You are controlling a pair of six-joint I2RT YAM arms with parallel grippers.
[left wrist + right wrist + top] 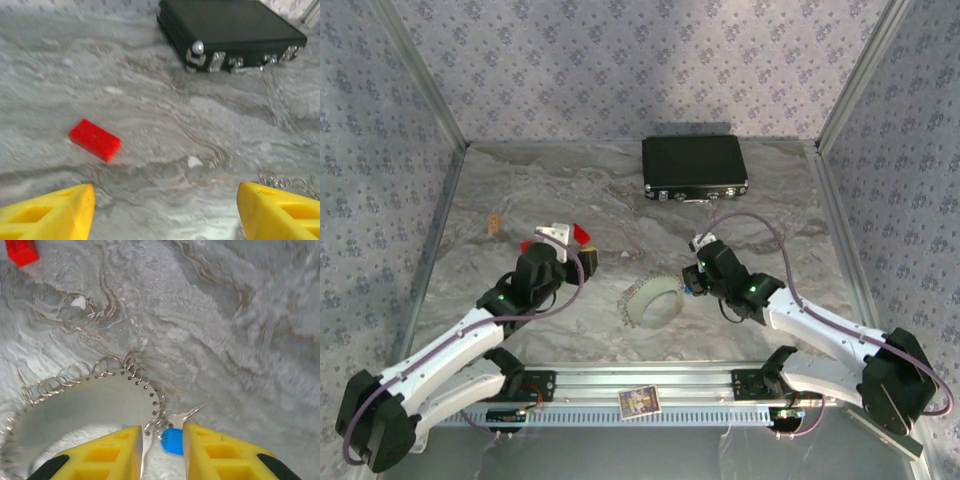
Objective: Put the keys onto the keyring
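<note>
Nearest the arm bases, right gripper (161, 437): its yellow fingers stand a narrow gap apart, low over the grey marbled counter (240, 315); they pinch nothing.
Below that gap: the tiny blue-headed key with a silvery blade (172, 441) lies on the counter, touching the nearest rings of the plate.
Keyring: the wide silvery plate with small wire rings along its outer edge lies flat on the counter and curves away to the left of the right gripper.
Left gripper (166, 192): its yellow fingers are spread wide and empty above the counter, with a few of the keyring's wire rings just beside one finger.
Beyond it: a small red rectangular plastic block (95, 139) lies flat, well apart from the keyring.
Far side: a black rectangular case with metal latches (230, 25) sits closed.
Done, by my reading: the blue key sits at the keyring, but whether it is threaded on is unclear.
Left: securing that key and adding the other.
</note>
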